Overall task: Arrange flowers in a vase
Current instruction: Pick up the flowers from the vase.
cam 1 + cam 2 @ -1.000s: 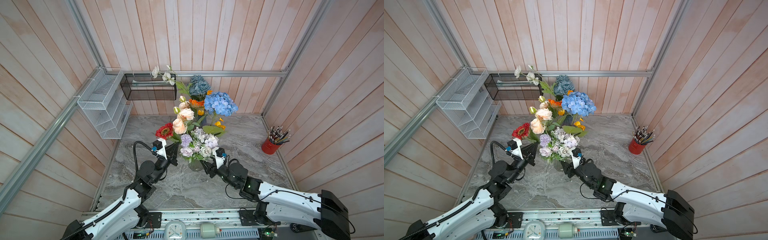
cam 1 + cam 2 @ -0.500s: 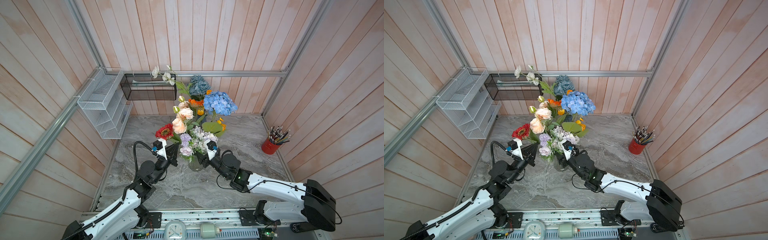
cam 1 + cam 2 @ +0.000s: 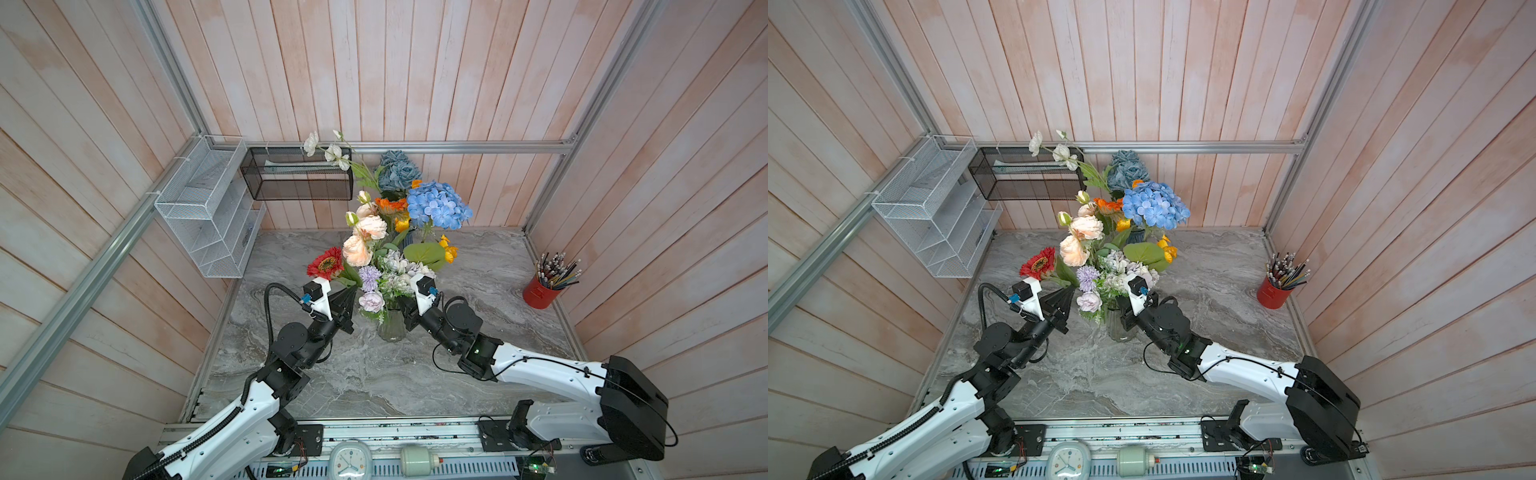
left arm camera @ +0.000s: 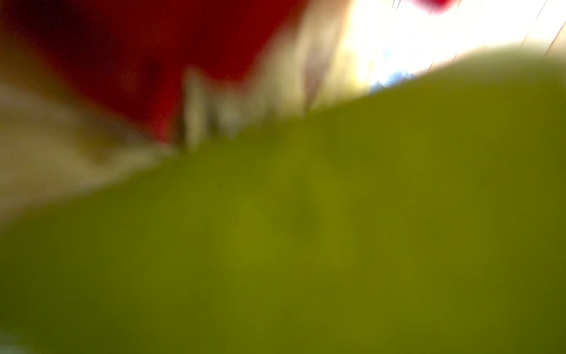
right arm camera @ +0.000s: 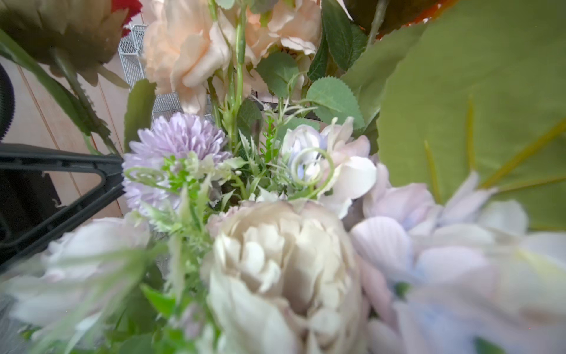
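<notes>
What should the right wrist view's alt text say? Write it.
A cream fabric peony fills the foreground, with a lilac pompom bloom and peach fabric roses behind it, a broad green leaf alongside.

In the left wrist view a green leaf (image 4: 306, 245) is filling most of the picture as a soft blur, and a red bloom (image 4: 153, 46) behind it is showing only as a smear. In both top views the fingertips of the right end effector (image 3: 409, 309) are reaching in among the pale blooms, and the neck of the vase (image 3: 391, 329) is showing below them. The pencils (image 3: 555, 270) in the cup (image 3: 540, 296) near the right edge of the worktop (image 3: 478, 374) are showing too small to count.
</notes>
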Action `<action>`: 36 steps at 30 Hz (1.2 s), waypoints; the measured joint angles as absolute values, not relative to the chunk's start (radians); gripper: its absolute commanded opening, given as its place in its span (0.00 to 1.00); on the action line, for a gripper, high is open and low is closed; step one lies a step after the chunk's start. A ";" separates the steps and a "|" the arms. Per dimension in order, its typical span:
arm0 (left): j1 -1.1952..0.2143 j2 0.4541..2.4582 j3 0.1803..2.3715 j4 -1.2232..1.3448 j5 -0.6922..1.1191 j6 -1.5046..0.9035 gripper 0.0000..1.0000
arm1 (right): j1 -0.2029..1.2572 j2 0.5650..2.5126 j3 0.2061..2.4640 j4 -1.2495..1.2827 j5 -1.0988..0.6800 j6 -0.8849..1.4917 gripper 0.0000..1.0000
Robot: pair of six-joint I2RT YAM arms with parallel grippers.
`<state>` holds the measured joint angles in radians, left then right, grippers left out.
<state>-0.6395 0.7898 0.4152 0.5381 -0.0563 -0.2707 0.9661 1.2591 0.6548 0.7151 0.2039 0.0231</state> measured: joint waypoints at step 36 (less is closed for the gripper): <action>-0.692 0.844 0.415 0.528 -0.022 -0.320 0.39 | 0.958 1.153 0.576 0.793 0.288 0.064 0.23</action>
